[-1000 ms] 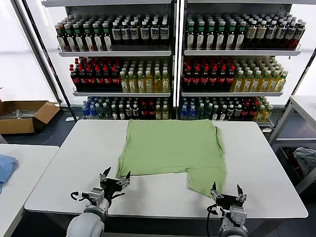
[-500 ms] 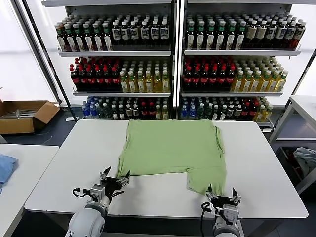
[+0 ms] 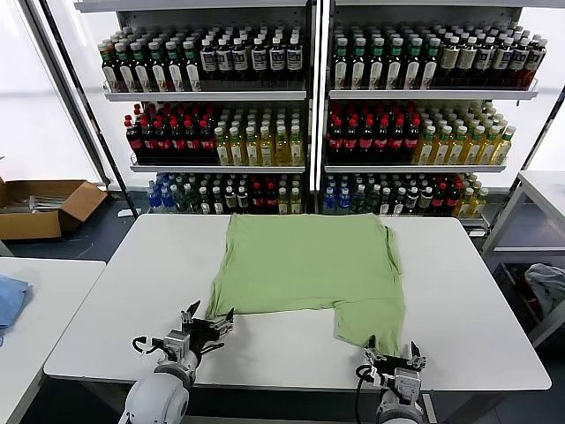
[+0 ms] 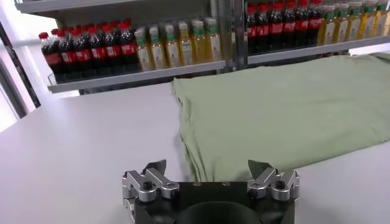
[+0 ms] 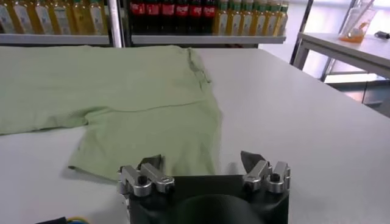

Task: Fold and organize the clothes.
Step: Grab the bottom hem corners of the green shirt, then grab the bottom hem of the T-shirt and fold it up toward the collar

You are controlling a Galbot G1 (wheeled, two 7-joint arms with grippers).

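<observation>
Lying flat mid-counter (image 3: 115, 291), the shirt (image 3: 309, 265) has both released end effectors, left (image 3: 206, 320) at seven o'clock, right (image 3: 391, 356) at five, risking an uneven, bunched fold.

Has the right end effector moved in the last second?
Yes. The right end effector has moved down at the green shirt's near corner, fingers open.

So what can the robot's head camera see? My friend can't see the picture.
A light green short-sleeved shirt lies spread flat on a white rectangular table, one part hanging nearer the robot. The open left gripper and open right gripper hover at the table's near edge, touching nothing. Shelves of coloured drink bottles stand behind.
</observation>
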